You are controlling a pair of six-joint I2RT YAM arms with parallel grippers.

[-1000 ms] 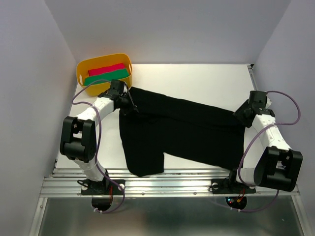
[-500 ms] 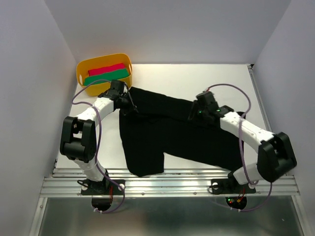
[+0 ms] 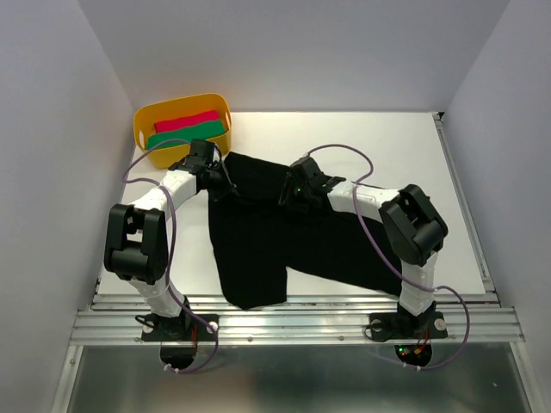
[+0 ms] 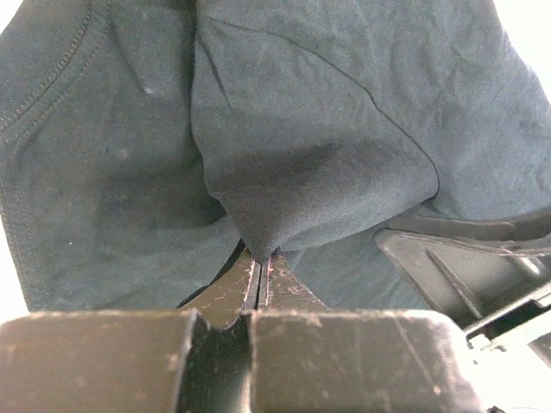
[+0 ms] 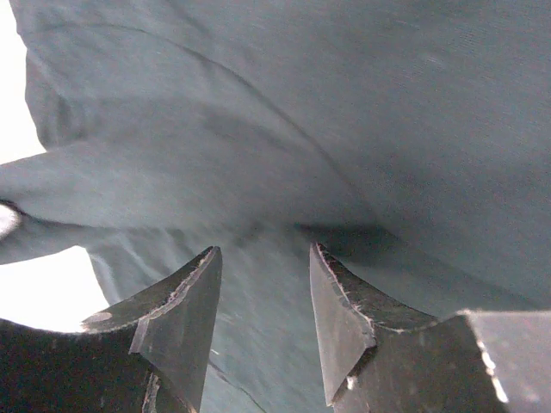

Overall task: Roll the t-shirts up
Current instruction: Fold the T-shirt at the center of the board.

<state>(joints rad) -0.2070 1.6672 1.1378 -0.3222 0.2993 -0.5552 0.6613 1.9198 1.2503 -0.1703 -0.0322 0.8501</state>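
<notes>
A black t-shirt (image 3: 293, 241) lies spread and rumpled across the white table. My left gripper (image 3: 225, 182) sits at its upper left corner. In the left wrist view, that gripper (image 4: 261, 258) is shut on a raised pinch of the t-shirt (image 4: 310, 155). My right gripper (image 3: 288, 191) hovers over the shirt's upper edge, a short way right of the left one. In the right wrist view, the right gripper (image 5: 263, 249) stands open with its fingertips (image 5: 207, 262) just above the t-shirt (image 5: 344, 112). Nothing is clamped between them.
A yellow tub (image 3: 140, 131) stands at the back left, holding a red roll (image 3: 185, 120) and a green roll (image 3: 189, 134). Grey walls close in on both sides. The table's near edge meets a metal rail (image 3: 293, 320).
The right arm swung from the table's right side leftward across the shirt to its upper middle, its jaws narrowing a little. The left arm stayed put, still pinching cloth.
</notes>
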